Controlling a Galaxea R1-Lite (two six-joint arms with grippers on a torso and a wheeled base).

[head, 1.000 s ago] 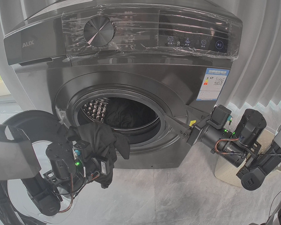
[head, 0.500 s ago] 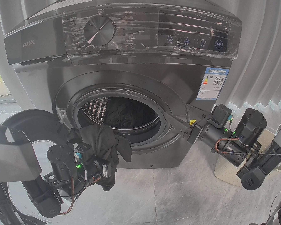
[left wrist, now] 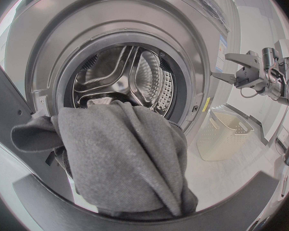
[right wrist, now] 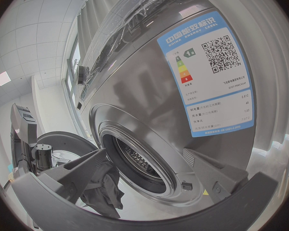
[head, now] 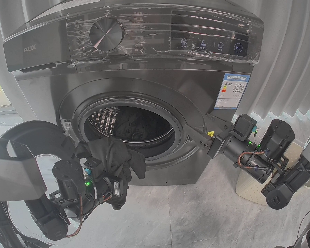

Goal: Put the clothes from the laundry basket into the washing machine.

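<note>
Nothing much shifted, left gripper (head: 104, 166) still low by the open door (head: 34, 138), pinching the dark garment (head: 112, 154) just below the drum mouth | grey tile floor (head: 196, 210) underneath | right gripper (head: 196, 122) spread wide, close to the washing machine (head: 144, 76) front | laundry basket (left wrist: 221, 135) on the floor past it | dark clothes (head: 141, 124) in the drum | curtain (head: 292, 52) behind

Over left pincer (head: 100, 172): garment (head: 110, 152), hanging down its near side. Just beyond: lower left rim of washing machine (head: 155, 83) opening; farther in, inside drum, 1 heap of clothes (head: 137, 124). Left of it: open door (head: 34, 138). Near opening's right rim: right pincer (head: 196, 123), well apart from left pincer. Above right pincer, on machine front: label (head: 231, 91). Below and right of right pincer, on floor: laundry basket (left wrist: 221, 135).
</note>
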